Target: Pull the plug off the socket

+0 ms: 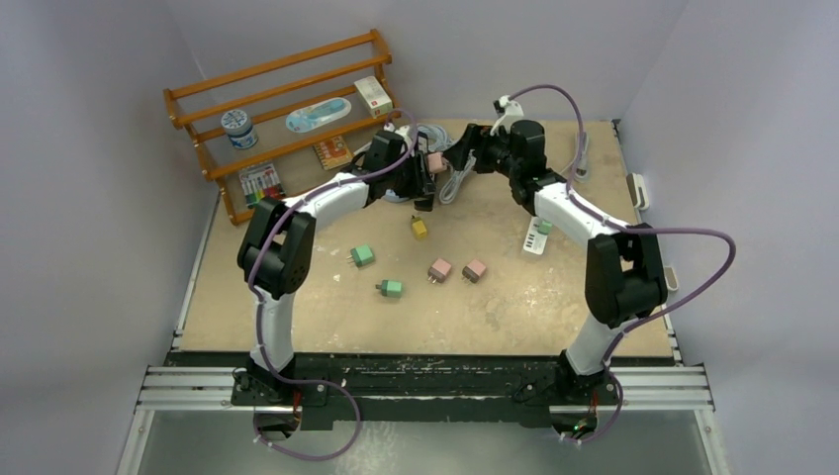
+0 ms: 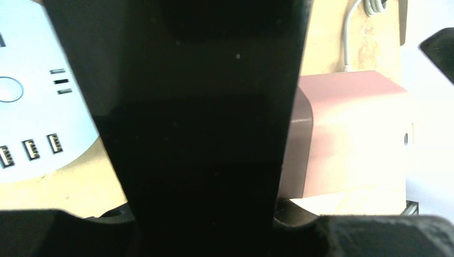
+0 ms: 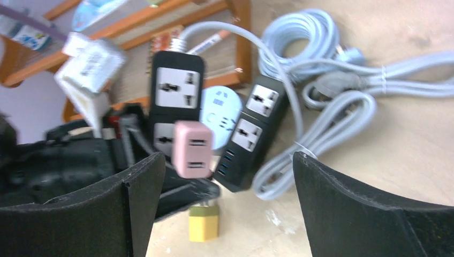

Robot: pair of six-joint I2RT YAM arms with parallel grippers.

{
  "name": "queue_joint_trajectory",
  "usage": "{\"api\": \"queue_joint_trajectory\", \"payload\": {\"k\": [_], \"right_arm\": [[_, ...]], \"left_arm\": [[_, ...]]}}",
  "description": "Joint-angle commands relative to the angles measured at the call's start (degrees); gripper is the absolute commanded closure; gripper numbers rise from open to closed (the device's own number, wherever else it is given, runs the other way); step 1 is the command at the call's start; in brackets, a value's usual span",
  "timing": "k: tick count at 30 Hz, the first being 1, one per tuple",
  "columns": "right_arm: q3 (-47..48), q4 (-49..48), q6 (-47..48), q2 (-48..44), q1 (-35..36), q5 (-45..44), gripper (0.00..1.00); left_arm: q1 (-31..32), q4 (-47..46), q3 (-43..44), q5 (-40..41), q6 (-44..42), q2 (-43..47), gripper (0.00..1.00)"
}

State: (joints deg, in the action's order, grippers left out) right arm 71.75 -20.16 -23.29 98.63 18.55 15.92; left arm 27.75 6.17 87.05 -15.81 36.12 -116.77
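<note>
Right tool (image 3: pixel 227 160): fingers spread wide with nothing between them. It is held above the desk (image 1: pixel 554 317) and faces the cluster of sockets.
Left tool (image 1: pixel 423 186): at the far middle of the desk, close to the right tool. A broad dark shape fills the centre of its own camera, so how far it is open and whether it holds anything cannot be told.
Pink plug (image 3: pixel 191 148): set against the lower outlet of the black socket strip (image 3: pixel 176 101), its two-slot face turned to the right wrist camera. It is blurred, and whether its pins are seated cannot be told. In the left wrist view its side touches the dark shape.
Black socket strip: tilted up from the desk, upper outlet uncovered.
Second black strip (image 3: pixel 256 134): just beside the first, on its right, with two outlets uncovered.
Round white socket (image 2: pixel 21 101): seen between the two strips, behind them.
Grey cable (image 3: pixel 332 96): coiled and tied, lying right of the strips.
Yellow plug (image 3: pixel 203 222): on the desk, near the pink plug.
Green plugs (image 1: pixel 362 255): three, two loose at mid-desk, well apart from the sockets, and one on the white power strip at the right.
Spare pink plugs (image 1: pixel 440 269): two, side by side, right of the loose green ones.
Wooden rack (image 1: pixel 277 99): far left corner.
</note>
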Motion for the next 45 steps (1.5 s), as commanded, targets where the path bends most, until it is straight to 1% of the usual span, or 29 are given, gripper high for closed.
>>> {"api": "queue_joint_trajectory", "payload": {"k": [1,6,10,16,18,22,31,32,33,34,35,37,38,39,41,42,43,44,45], "right_arm": [[2.74,1.93,-0.90,-0.52,-1.87,2.78,0.12],[2.43,0.45,-1.14,0.99,-2.00,6.78,0.16],[2.18,-2.91,-1.06,1.92,-1.93,12.57,0.17],[5.70,-4.13,-2.41,6.61,-1.93,14.98,0.20],[6.67,-4.49,-2.98,8.20,-1.85,16.10,0.23],[9.24,-4.46,-3.87,12.17,-1.85,19.93,0.34],[13.41,-4.80,-6.12,15.96,-1.86,24.20,0.39],[13.48,-4.91,-6.55,16.17,-1.85,24.63,0.44],[13.58,-5.23,-7.15,16.44,-1.86,25.83,0.55],[13.47,-5.55,-7.97,16.64,-1.85,27.41,0.72],[13.25,-6.58,-9.01,16.81,-1.93,28.49,0.98],[12.92,-5.84,-9.28,16.35,-2.34,26.79,1.00],[13.31,-3.37,-8.07,15.81,-2.37,23.57,1.00],[14.35,0.76,-5.91,15.11,-2.35,17.71,1.00],[16.54,9.38,1.50,13.00,-1.54,3.35,1.00],[16.00,9.81,3.62,11.79,-1.18,-0.41,1.00],[14.96,8.61,3.65,10.58,-1.80,3.53,1.00],[13.28,4.72,1.66,9.83,-3.98,12.18,1.00],[10.91,-2.70,-3.55,9.75,-6.44,25.45,1.00]], "left_arm": [[-0.68,-1.86,1.70,1.99,-2.03,4.89,1.00],[-0.67,-2.10,0.95,1.22,-1.96,5.70,1.00],[-0.66,0.49,2.80,2.23,-3.72,5.07,1.00],[-0.63,1.23,3.87,2.42,-4.56,4.89,1.00],[-0.72,1.81,4.33,2.54,-5.16,4.61,1.00],[-0.76,2.73,6.18,2.58,-5.21,3.51,1.00],[-0.59,3.03,10.38,-1.47,-4.27,0.01,1.00],[-0.59,3.11,11.12,-1.76,-4.29,-0.27,1.00],[-0.59,3.34,11.75,-2.02,-4.30,-0.72,1.00],[-0.58,3.70,12.55,-2.30,-4.46,-1.17,1.00],[-0.57,4.36,13.17,-2.70,-4.60,-1.66,1.00],[-0.59,5.99,14.59,-3.07,-5.59,-2.74,1.00],[-0.67,6.76,15.01,-2.84,-5.93,-3.16,1.00],[-0.80,7.51,15.42,-1.92,-6.04,-3.48,1.00],[-1.69,8.48,15.68,0.29,-5.23,-4.32,1.00],[-2.11,8.56,15.63,1.39,-4.45,-4.60,1.00],[-2.52,8.56,15.43,2.48,-3.97,-4.95,1.00],[-2.83,8.32,15.08,3.19,-3.47,-5.09,1.00],[-3.06,7.99,14.85,3.85,-3.17,-5.33,1.00]]}}
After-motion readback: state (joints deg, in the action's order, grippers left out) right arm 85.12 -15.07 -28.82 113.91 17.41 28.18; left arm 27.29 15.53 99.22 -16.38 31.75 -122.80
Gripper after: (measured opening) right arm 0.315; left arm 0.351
